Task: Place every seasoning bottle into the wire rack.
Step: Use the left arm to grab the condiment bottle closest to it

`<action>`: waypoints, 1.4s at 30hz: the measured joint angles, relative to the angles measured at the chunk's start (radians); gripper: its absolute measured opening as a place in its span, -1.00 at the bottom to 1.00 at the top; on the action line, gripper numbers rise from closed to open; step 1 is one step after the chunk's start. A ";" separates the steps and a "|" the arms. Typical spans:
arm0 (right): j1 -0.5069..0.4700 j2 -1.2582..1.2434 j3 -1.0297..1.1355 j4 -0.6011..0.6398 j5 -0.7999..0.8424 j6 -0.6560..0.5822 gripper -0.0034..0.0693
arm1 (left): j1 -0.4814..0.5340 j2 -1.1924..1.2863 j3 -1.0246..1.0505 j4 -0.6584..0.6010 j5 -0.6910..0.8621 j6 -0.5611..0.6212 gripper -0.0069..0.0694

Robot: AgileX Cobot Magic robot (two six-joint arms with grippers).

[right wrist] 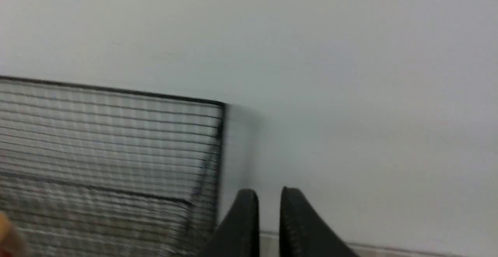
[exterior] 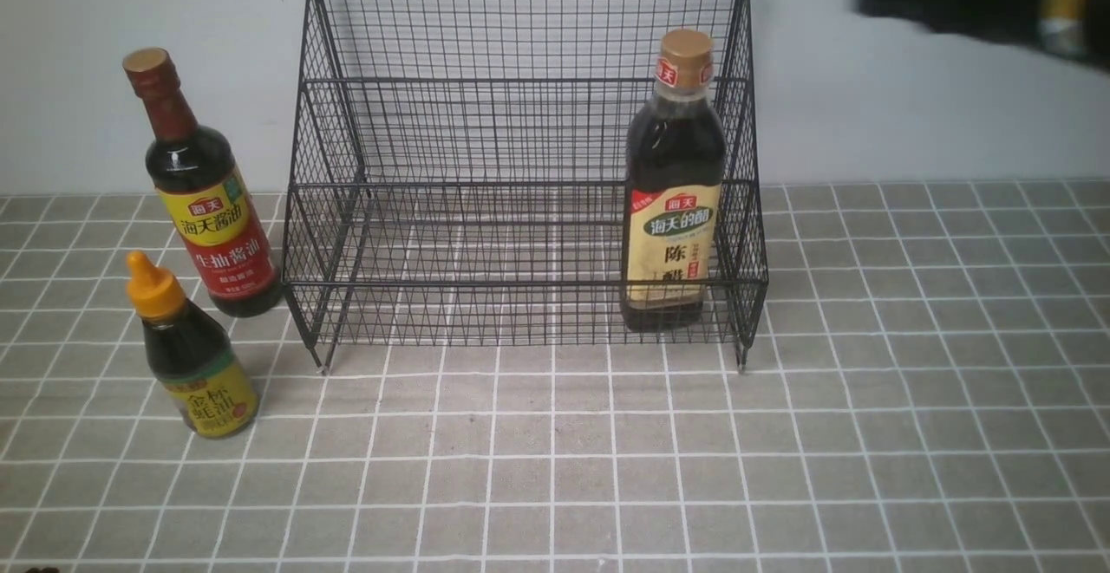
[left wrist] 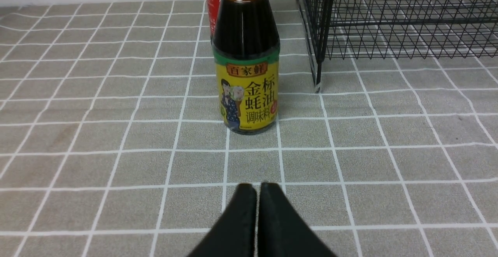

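On the tiled table (exterior: 867,434), the black wire rack (exterior: 520,122) is standing against the pale wall. The tall bottle with the beige label (exterior: 672,209) is standing upright at the right end of the rack's lowest front tier. Outside the rack, the tall bottle with the red-yellow label (exterior: 208,218) is standing just beside its left side. The short bottle with the orange pointed cap (exterior: 191,356) is standing a little nearer the camera (both are upright, both are resting on the table). The left gripper (left wrist: 255,189) is pointing at the short bottle from low over the table, apart from it, its jaws pressing together on nothing. The right arm (exterior: 971,1) is showing only as a dark blur high at the front view's upper right, away from the rack. The right gripper (right wrist: 268,194) is facing the wall beside an upper corner of the rack. Its jaws are sitting almost together, leaving a thin gap and gripping nothing.
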State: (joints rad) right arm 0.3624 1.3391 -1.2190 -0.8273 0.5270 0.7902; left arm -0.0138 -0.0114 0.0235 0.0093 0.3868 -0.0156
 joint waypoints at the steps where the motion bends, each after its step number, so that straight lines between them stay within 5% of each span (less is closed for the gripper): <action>1: 0.000 -0.021 -0.001 0.044 0.058 -0.088 -0.87 | 0.000 0.000 0.000 0.000 0.000 0.000 -0.84; 7: 0.000 -0.121 -0.003 0.512 0.516 -0.665 -0.94 | 0.000 0.000 0.000 0.000 0.000 0.000 -0.84; 9: -0.001 -0.161 0.005 0.723 0.589 -0.750 -0.94 | 0.000 0.000 0.000 0.000 0.000 0.000 -0.84; 13: -0.001 -0.262 0.061 0.933 0.467 -0.819 -0.94 | 0.000 0.000 0.000 0.000 0.000 0.000 -0.84; 16: -0.001 -0.439 0.199 1.063 0.184 -0.845 -0.94 | 0.000 0.000 0.000 0.000 0.000 0.000 -0.84; 24: -0.001 -0.757 0.502 1.119 -0.284 -0.854 -0.94 | 0.000 0.000 0.000 0.000 0.000 0.000 -0.84; 31: -0.001 -0.875 0.587 1.102 -0.320 -0.871 -0.94 | 0.000 0.000 0.000 0.000 0.000 0.000 -0.84; 42: -0.040 -0.933 0.618 0.827 -0.211 -0.976 -0.94 | 0.000 0.000 0.000 0.000 0.000 0.000 -0.84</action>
State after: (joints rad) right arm 0.3226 0.4058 -0.6013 0.0000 0.3164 -0.1859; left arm -0.0138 -0.0114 0.0235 0.0093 0.3868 -0.0156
